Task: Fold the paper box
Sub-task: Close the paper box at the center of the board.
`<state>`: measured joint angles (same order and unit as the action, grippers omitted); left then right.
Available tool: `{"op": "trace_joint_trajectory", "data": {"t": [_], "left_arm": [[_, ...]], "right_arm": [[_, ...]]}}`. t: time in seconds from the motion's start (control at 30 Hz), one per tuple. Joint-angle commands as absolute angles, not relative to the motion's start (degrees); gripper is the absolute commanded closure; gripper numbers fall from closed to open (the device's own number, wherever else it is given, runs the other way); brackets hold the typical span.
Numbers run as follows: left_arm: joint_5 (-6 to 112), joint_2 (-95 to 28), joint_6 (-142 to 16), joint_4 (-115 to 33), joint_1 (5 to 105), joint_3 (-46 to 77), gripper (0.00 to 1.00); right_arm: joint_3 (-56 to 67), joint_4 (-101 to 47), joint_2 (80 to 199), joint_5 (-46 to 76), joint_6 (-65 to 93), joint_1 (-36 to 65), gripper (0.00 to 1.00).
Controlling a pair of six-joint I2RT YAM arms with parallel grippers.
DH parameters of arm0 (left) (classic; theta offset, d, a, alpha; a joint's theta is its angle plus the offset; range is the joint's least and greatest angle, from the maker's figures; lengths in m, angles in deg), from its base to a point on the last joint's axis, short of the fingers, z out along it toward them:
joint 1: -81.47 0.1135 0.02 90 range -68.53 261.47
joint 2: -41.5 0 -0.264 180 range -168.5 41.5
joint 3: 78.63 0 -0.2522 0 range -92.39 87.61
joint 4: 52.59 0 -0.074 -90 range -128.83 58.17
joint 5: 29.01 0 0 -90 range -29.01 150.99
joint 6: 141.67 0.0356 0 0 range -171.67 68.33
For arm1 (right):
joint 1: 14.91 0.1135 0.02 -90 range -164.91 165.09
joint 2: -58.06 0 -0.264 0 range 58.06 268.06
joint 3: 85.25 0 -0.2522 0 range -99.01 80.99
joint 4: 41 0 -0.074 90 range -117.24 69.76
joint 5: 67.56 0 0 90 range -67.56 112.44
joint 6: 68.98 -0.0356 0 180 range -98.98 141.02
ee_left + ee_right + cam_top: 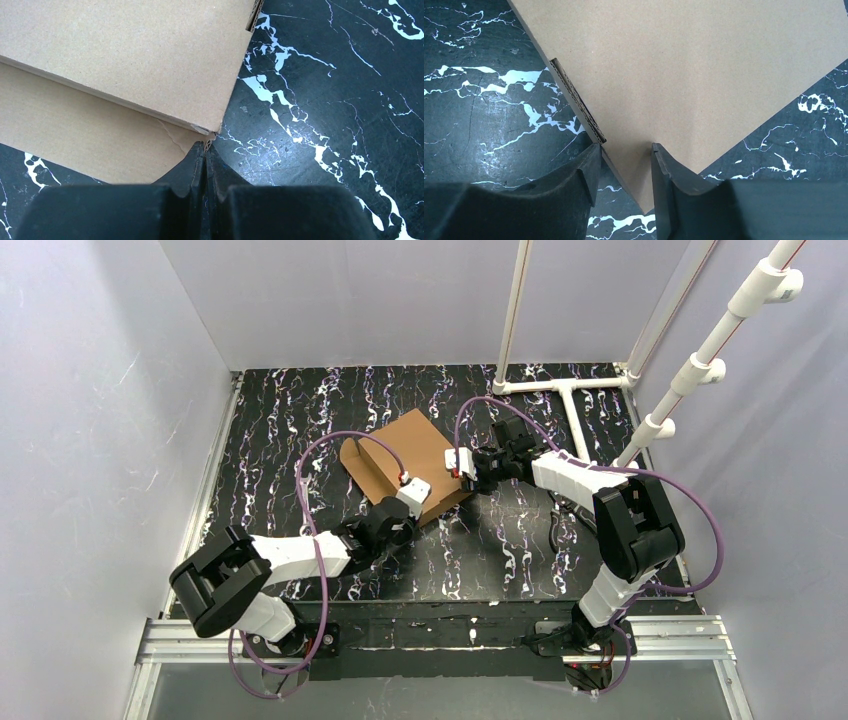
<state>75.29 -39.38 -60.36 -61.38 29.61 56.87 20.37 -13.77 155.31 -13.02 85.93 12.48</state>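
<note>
The paper box (400, 455) is brown corrugated cardboard, lying partly folded in the middle of the black marbled table, with a side wall standing along its left. My left gripper (412, 498) is at its near corner. In the left wrist view, the left gripper (206, 146) is shut, pinching the thin edge of a lower flap (90, 145) under the top panel (130, 50). My right gripper (463, 466) is at the box's right corner. In the right wrist view, the right gripper (626, 150) is open and straddles that corner of the box (684, 75). Its left finger (586, 167) touches the corrugated edge.
A white pipe frame (565, 390) stands on the table at the back right, with slanted pipes (700, 360) rising beside it. Pale walls close in the left, back and right. Purple cables loop over both arms. Bare table (290, 430) lies left of the box.
</note>
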Motion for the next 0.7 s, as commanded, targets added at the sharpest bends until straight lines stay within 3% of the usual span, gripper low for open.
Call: {"op": "trace_joint_trajectory", "data": {"t": [0.0, 0.3, 0.67], "left_arm": [[74.3, -36.4, -61.8, -67.8, 30.7, 56.5, 1.00], [68.5, -36.2, -57.9, -64.1, 30.9, 58.0, 1.00], [72.6, -35.9, -59.5, -61.5, 30.9, 59.3, 1.00]], "right_arm": [[21.7, -5.0, 158.8, -14.5, 84.0, 14.1, 0.53], [21.5, -4.9, 159.0, -14.1, 84.0, 14.1, 0.53], [21.4, -4.9, 159.6, -13.9, 84.0, 14.1, 0.53]]}}
